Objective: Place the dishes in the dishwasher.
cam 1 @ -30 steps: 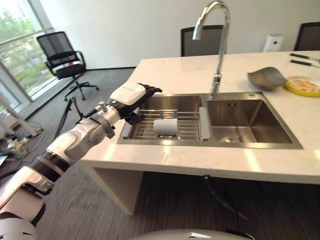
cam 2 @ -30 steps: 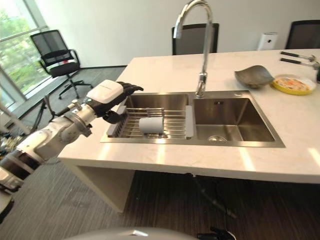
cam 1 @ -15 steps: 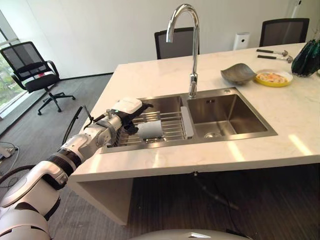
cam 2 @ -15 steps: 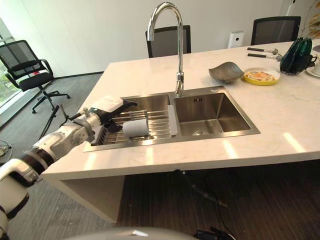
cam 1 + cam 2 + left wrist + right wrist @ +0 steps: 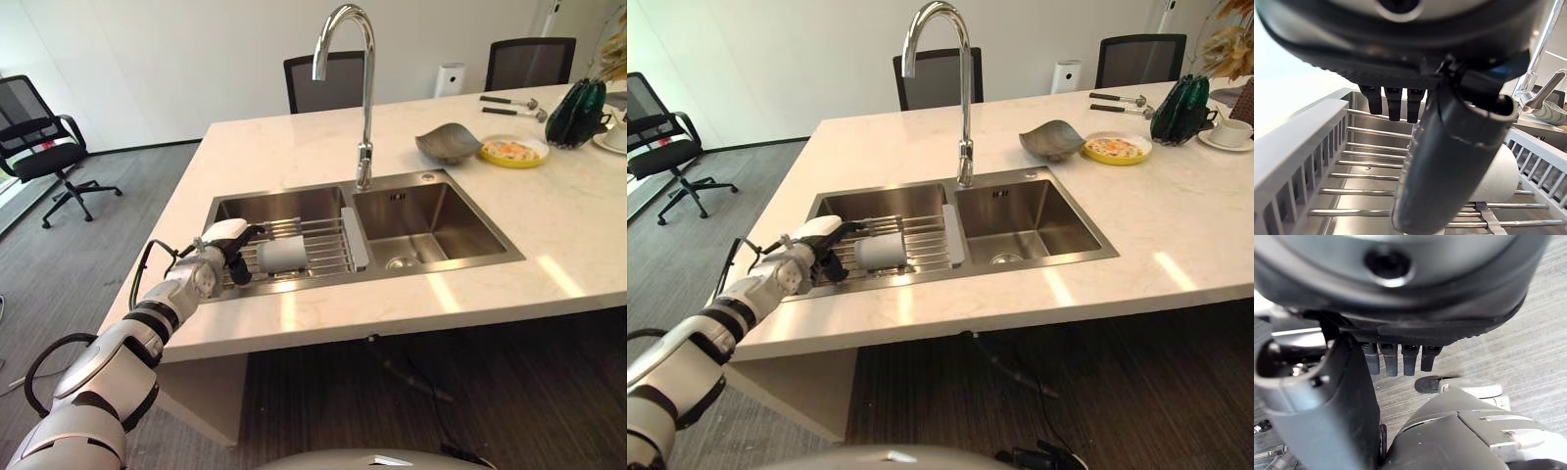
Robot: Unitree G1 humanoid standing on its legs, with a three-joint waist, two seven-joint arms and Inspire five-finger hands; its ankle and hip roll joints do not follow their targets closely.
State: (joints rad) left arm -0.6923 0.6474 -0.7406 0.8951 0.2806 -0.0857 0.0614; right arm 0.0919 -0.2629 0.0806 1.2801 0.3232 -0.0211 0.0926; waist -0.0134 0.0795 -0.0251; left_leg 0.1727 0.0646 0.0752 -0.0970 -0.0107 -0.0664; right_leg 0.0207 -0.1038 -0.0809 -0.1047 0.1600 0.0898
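A white cup (image 5: 284, 255) lies on its side on a wire dish rack (image 5: 328, 247) set in the left basin of the steel sink (image 5: 436, 220). My left hand (image 5: 227, 239) is low over the rack's left end, right beside the cup, open with its fingers reaching toward it. In the left wrist view the thumb (image 5: 1449, 161) stands in front of the cup (image 5: 1501, 176) and the rack's grey side wall (image 5: 1298, 142) runs alongside. My right hand (image 5: 1342, 406) hangs open above the floor.
A tall chrome faucet (image 5: 361, 88) rises behind the sink. On the far right of the counter sit a grey bowl (image 5: 448, 143), a yellow plate (image 5: 509, 150), a dark green vase (image 5: 573, 100) and a cup on a saucer (image 5: 1227, 133). Office chairs (image 5: 39, 137) stand around.
The camera has swung, shifting the whole scene left. My left hand has come down from above the sink's left rim to the rack, close beside the cup.
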